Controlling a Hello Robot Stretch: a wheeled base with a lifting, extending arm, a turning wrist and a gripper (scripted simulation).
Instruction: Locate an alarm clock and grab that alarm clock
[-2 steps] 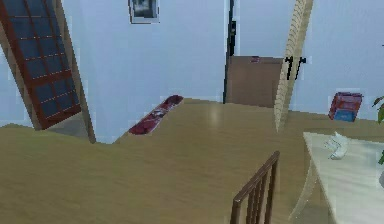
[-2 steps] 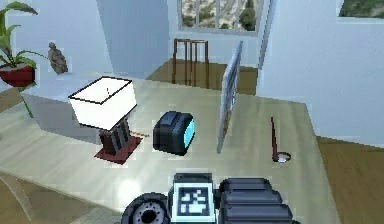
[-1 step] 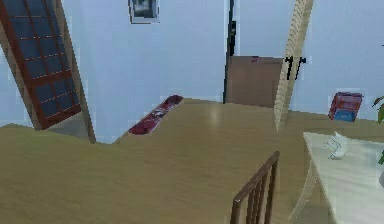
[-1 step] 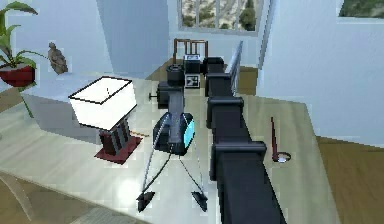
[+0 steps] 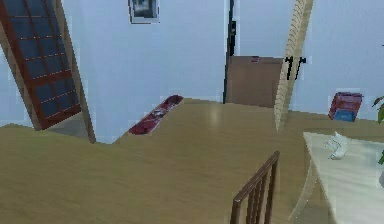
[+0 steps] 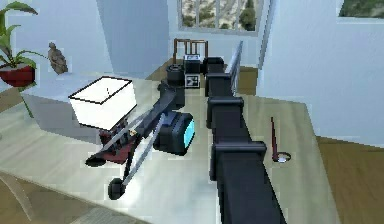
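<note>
A dark boxy thing with a glowing cyan face (image 6: 178, 132), shaped like an alarm clock, lies on the pale wooden table (image 6: 60, 165) in the arm side view. My arm (image 6: 235, 150) reaches over this table just right of it. The gripper (image 6: 108, 172) stretches down to the left of the cyan-faced thing, and its thin fingers (image 6: 117, 187) end low over the tabletop. A white box-shaped lampshade (image 6: 102, 102) stands close behind the fingers. I cannot tell whether the gripper holds anything.
A red pencil (image 6: 272, 135), a potted plant (image 6: 15, 50), a small statue (image 6: 57, 58), a chair (image 6: 190, 50) and a window (image 6: 220, 12) lie around and beyond. The forward view has wood floor, a table corner (image 5: 350, 185), a chair back (image 5: 255, 195), a brown door (image 5: 255, 80) and red things on the floor (image 5: 155, 115).
</note>
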